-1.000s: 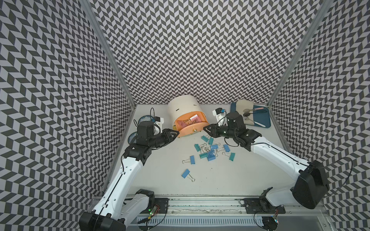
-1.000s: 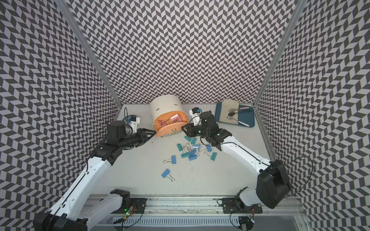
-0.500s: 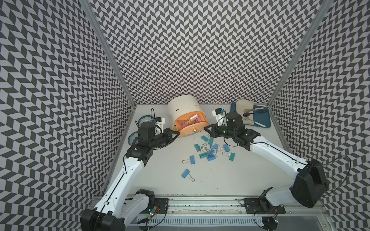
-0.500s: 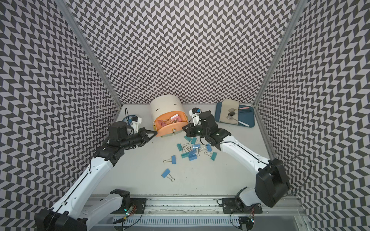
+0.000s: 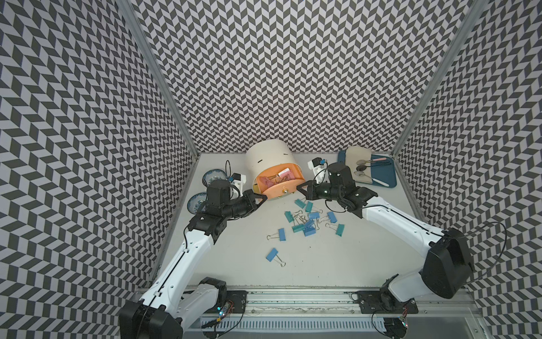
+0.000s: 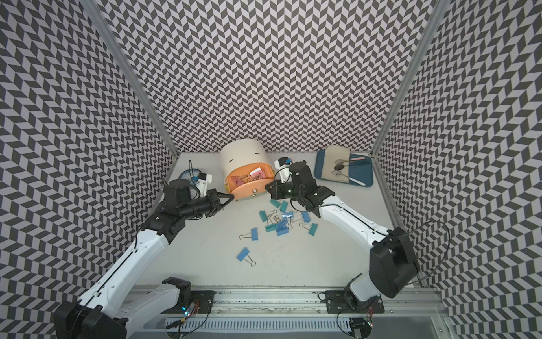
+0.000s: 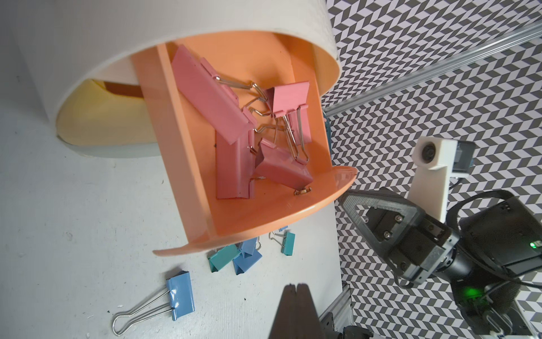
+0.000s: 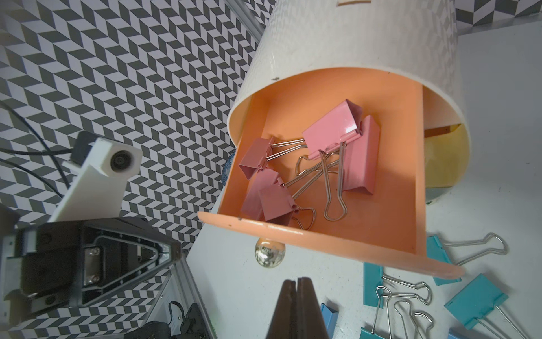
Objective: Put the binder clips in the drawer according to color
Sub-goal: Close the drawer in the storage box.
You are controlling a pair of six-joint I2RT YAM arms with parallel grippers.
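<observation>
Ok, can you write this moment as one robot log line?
drawer: open, pink clips inside | blue and teal clips: on table | left tool: shut, empty | right tool: shut, empty

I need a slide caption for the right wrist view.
Pink binder clips sit in the open salmon drawer; teal clips lie on the table near the shut fingers.

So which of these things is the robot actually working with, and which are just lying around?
In the job: cabinet, its open salmon drawer, pink clips inside it, loose blue and teal clips.
Just lying about: tray, spoons, cloth, two bowls.
</observation>
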